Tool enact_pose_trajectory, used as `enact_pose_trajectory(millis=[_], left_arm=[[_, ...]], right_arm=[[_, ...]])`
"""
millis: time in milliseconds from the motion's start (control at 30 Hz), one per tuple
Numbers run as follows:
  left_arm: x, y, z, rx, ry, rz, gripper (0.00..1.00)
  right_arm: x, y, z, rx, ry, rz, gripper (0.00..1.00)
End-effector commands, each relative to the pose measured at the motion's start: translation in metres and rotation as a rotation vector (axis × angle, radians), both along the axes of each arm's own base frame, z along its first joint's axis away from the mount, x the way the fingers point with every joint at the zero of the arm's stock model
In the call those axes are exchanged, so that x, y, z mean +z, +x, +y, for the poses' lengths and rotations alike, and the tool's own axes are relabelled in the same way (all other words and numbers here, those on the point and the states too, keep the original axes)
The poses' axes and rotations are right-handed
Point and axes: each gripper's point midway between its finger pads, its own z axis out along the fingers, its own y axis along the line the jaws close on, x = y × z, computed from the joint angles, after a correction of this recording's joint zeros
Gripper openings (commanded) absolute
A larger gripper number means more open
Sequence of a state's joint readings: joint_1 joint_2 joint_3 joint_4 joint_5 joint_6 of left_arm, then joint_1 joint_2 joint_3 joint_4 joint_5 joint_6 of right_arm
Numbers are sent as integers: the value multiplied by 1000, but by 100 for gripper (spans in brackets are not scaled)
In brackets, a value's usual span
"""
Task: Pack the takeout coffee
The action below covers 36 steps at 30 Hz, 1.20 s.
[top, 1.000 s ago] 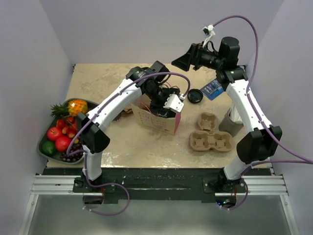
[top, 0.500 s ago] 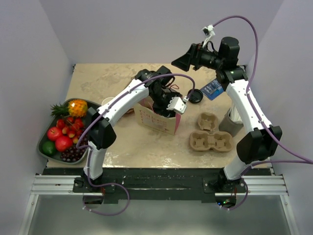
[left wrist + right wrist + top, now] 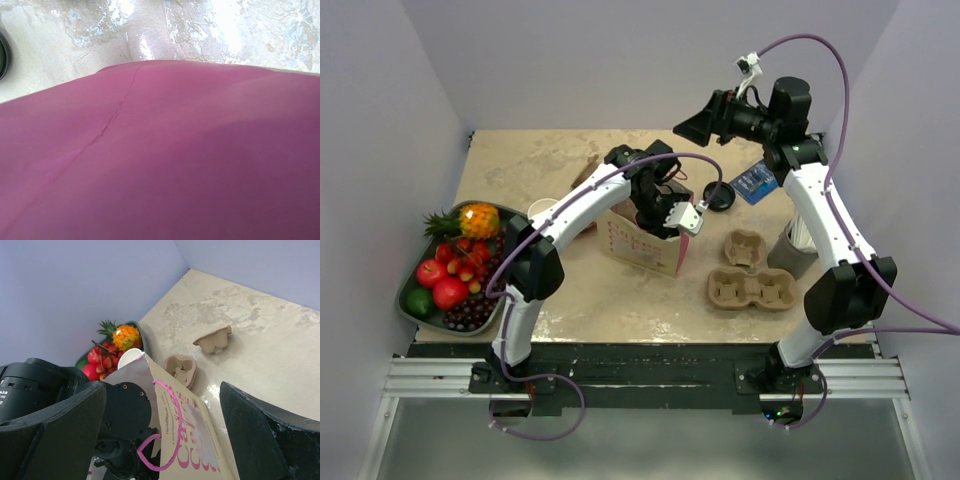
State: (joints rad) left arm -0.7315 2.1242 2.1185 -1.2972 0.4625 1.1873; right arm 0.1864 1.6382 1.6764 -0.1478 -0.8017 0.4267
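The takeout coffee is hidden in every view. A beige paper bag (image 3: 645, 245) with pink print and pink handles stands open mid-table. My left gripper (image 3: 667, 212) reaches down into its mouth, so its fingers are hidden and I cannot tell how they stand. The left wrist view is almost filled by the bag's pink side panel (image 3: 160, 160). In the right wrist view the left arm's black wrist (image 3: 122, 410) sits inside the bag (image 3: 200, 435). My right gripper (image 3: 696, 126) hangs high above the table's back, open and holding nothing, its wide fingers (image 3: 55, 425) framing the bag.
A loose black lid (image 3: 718, 196) and a blue card (image 3: 753, 183) lie right of the bag. Pulp cup carriers (image 3: 750, 270) and stacked cups (image 3: 795, 245) stand at the right. A lidless white cup (image 3: 542, 208) and a fruit tray (image 3: 415, 290) are at the left.
The left arm has swung rightward, carrying its gripper lower into the bag's mouth. The right arm has stayed still.
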Motion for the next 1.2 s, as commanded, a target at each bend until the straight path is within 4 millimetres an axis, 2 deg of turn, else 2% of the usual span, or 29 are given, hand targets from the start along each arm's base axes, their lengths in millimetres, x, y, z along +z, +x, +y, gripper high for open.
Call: enact_pose_trajectory(millis=[0, 200, 233, 267, 433, 467, 600, 700, 733, 767, 1167], left_arm=[[-6, -3, 0, 10, 17, 21, 16], [-21, -4, 4, 32, 49, 32, 20], [-23, -1, 7, 42, 60, 24, 22], [-24, -1, 7, 49, 62, 24, 29], [-8, 4, 1, 63, -4, -26, 44], [-4, 7, -1, 66, -22, -42, 51], [12, 5, -4, 72, -69, -57, 59], [23, 1, -4, 68, -88, -60, 76], [25, 1, -4, 69, -93, -62, 85], [32, 1, -5, 72, -109, -72, 99], [75, 6, 1, 115, -200, -119, 99]], right_arm=[[7, 4, -5, -21, 4, -40, 99], [8, 6, -7, -29, 6, -43, 99], [9, 5, -8, -31, 6, -44, 99], [9, 5, -7, -31, 7, -42, 99], [11, 6, -9, -37, 9, -49, 99], [12, 6, -9, -39, 9, -47, 99], [19, 5, -9, -39, 12, -67, 99], [22, 4, -10, -41, 9, -75, 99], [25, 3, -10, -41, 8, -83, 99], [25, 3, -10, -41, 7, -83, 99], [29, 2, -10, -39, 6, -90, 99]])
